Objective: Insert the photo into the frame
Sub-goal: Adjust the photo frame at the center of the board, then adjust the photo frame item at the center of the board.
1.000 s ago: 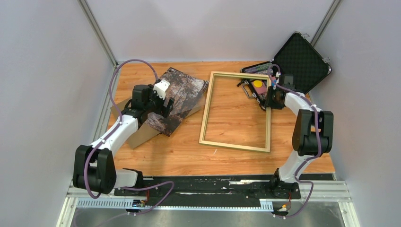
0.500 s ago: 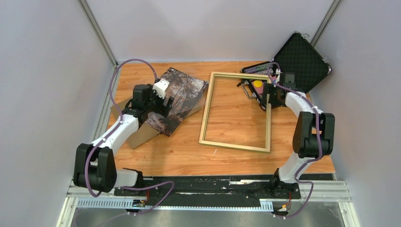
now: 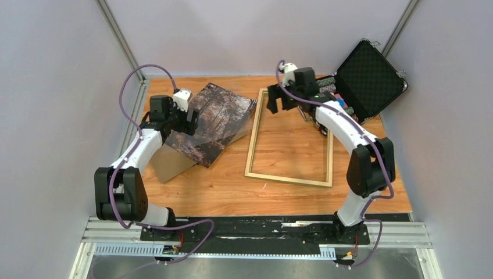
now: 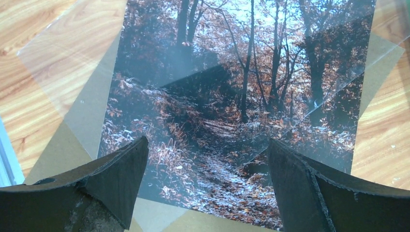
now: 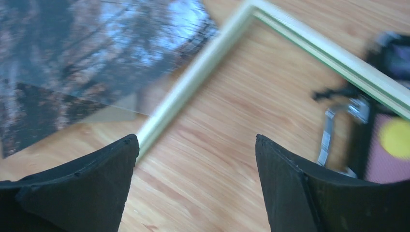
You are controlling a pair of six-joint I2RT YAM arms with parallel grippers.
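Over the left side of the wooden table (image 3: 221,195), my left claw (image 3: 188,121) hovers spread wide and empty above the large, thin autumn-forest photo (image 3: 216,116), which lies on a plain brown backing board (image 3: 167,165). My right claw (image 3: 278,102), equally wide and empty, hangs over the far-left corner of the thin-railed pale wooden frame (image 3: 253,139), which lies flat just beside the photo.

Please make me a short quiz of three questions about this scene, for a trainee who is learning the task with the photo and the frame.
1. True or false: the photo lies inside the frame.
2. The left gripper hovers over: A) the photo, B) the frame, C) neither.
3. Fill in: the right gripper, near the frame's far left corner, is ___.
Key: 1 false; 2 A; 3 open.
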